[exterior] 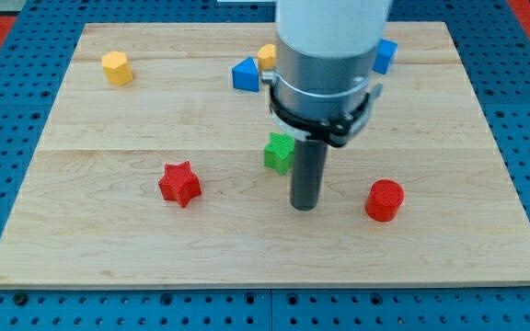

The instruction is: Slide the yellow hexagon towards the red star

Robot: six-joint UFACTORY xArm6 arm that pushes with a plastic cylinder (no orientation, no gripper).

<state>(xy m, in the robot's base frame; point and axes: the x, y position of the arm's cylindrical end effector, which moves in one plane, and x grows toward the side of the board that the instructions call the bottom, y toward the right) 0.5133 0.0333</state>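
The yellow hexagon (116,68) sits near the view's top left of the wooden board (155,248). The red star (179,183) lies lower, left of centre. My tip (304,206) rests on the board right of the red star, just below and right of a green block (280,152). The tip is far from the yellow hexagon and touches no block.
A blue triangular block (245,74) and a second yellow block (266,56), partly hidden by the arm, sit at top centre. A blue block (385,55) peeks out at the arm's right. A red cylinder (384,199) stands right of the tip.
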